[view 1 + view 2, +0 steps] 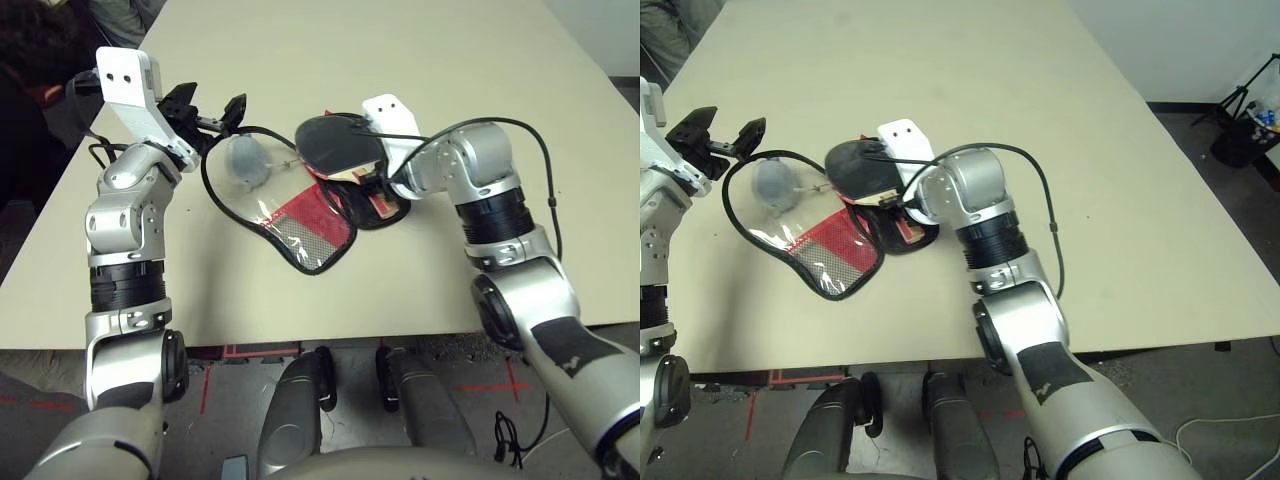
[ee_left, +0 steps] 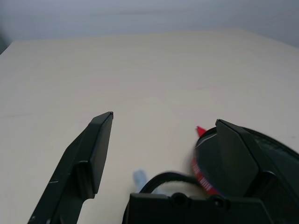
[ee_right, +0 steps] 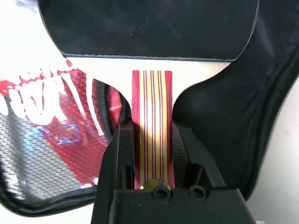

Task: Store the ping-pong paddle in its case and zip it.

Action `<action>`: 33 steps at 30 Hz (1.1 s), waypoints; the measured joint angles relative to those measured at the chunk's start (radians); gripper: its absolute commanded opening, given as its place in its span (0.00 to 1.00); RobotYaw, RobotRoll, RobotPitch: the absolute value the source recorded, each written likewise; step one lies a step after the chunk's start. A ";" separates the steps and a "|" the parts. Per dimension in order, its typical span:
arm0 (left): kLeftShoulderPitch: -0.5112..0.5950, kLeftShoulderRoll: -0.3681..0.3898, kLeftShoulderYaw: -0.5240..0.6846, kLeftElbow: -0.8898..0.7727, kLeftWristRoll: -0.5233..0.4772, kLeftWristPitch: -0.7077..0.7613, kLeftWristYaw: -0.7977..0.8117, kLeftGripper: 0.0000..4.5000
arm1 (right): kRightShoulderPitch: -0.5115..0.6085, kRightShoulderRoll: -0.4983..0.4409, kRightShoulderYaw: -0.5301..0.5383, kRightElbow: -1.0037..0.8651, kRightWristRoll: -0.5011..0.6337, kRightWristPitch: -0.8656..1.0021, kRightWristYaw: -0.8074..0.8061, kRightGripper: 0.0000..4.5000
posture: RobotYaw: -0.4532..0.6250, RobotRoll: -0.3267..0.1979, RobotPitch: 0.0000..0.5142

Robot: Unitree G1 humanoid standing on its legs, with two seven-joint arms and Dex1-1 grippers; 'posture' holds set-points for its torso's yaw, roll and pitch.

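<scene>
From the left eye view, the case (image 1: 300, 225) lies open on the beige table (image 1: 400, 60), its clear plastic side and red mesh panel spread toward the robot and a small grey lump (image 1: 243, 160) inside its far rounded end. The paddle (image 1: 338, 143) sits at the case's right side, black face up and partly over the opening, handle pointing toward the right arm. The left gripper (image 1: 212, 112) hovers just beyond the case's far left rim, its fingers spread apart and holding nothing. The right gripper's fingers are hidden behind its white wrist block here.

The right eye view gives the same layout from the other side: the left gripper (image 1: 724, 136) is wide open beside the zipper rim, and the right arm's wrist covers the paddle handle, so the grip itself cannot be made out.

The left wrist view looks between the two spread fingers (image 2: 88, 154) to bare table, with a bit of the case's black rim and a red edge low down, blurred.

The right wrist view shows what the head views hide: the right gripper (image 3: 152, 149) is pinching the striped red and yellow handle of the paddle from both sides, the black face lying ahead over the case, the red mesh panel to one side.
</scene>
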 measured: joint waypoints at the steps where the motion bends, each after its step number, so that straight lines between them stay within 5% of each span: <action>1: 0.002 0.000 0.001 0.000 -0.003 0.000 0.001 1.00 | 0.000 -0.001 -0.001 0.000 -0.005 0.000 -0.002 0.24 | 0.44 0.62 0.40; 33: 0.005 0.000 -0.010 -0.010 -0.014 0.012 0.008 1.00 | 0.000 0.031 -0.080 0.185 -0.106 -0.200 -0.065 0.24 | 0.44 0.62 0.41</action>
